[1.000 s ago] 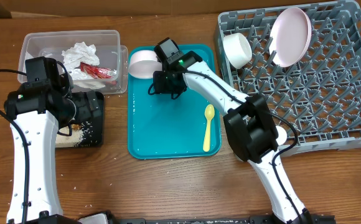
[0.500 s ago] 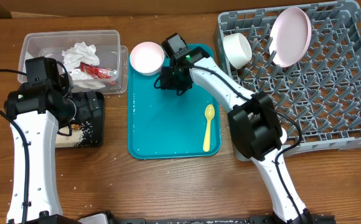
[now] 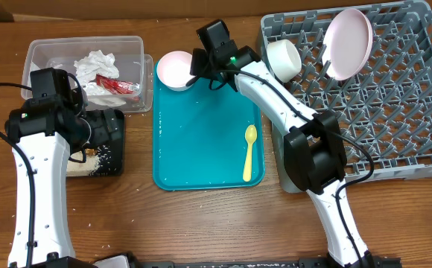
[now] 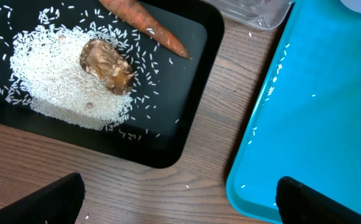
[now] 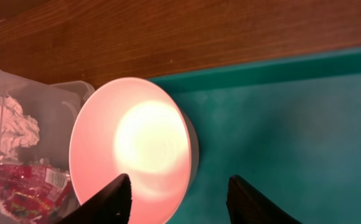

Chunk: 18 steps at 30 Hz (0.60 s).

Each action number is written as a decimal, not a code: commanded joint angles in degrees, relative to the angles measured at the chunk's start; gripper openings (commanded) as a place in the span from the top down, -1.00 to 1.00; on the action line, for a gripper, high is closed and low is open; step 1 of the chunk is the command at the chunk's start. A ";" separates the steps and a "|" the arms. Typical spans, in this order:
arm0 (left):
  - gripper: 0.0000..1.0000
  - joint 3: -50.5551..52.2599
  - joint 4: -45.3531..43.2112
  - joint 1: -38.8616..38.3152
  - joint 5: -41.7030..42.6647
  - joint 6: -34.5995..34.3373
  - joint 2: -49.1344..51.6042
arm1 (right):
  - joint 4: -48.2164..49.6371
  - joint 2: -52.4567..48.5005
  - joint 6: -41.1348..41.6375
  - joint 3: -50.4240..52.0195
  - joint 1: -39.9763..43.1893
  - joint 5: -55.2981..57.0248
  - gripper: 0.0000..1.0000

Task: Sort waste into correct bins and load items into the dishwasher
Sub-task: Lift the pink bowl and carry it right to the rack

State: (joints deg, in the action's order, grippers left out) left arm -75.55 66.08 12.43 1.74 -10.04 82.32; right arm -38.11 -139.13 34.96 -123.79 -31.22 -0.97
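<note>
I see the grey dish rack filling the right side of the table. A pale pink plate stands on edge among its pegs near the back. A white bowl lies tipped on its side at the rack's back left corner.

Just left of the rack sits the teal serving tray. Further left is the clear plastic tub, which holds crumpled napkins and a red wrapper. The black tray sits in front of the tub.

A pink bowl sits mouth up on the teal tray's back left corner, next to the tub. My right gripper is over it with the fingers partly spread. One finger is in front of the bowl's inside and the other is over bare teal, so they straddle the rim without pinching it.

My left gripper is spread wide and holds nothing. It hangs above the right edge of the black tray.

The yellow spoon lies on the teal tray near its right edge. In the black tray, a carrot piece lies at the back. A brown food lump rests on a heap of white rice.
</note>
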 commanded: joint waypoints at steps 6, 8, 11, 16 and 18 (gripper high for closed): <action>-1.00 0.20 -0.15 0.31 0.66 1.27 0.17 | 0.09 -4.09 2.56 -1.05 0.24 3.48 0.24; -0.99 0.20 -0.15 0.31 0.66 1.29 0.17 | 0.37 -4.31 2.14 -1.05 0.24 3.23 0.26; -1.00 0.20 -0.15 0.31 0.66 1.27 0.17 | 1.33 -4.87 1.36 -1.05 0.13 2.03 0.26; -1.00 0.20 -0.15 0.31 0.66 1.27 0.17 | 1.79 -5.99 1.07 -1.05 0.00 0.68 0.26; -1.00 0.20 -0.15 0.31 0.66 1.27 0.17 | 1.44 -6.03 1.07 -1.05 -0.22 0.74 0.31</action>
State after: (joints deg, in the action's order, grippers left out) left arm -75.55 66.11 12.43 1.76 -10.04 82.32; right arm -36.67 -143.83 36.45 -123.79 -31.20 0.21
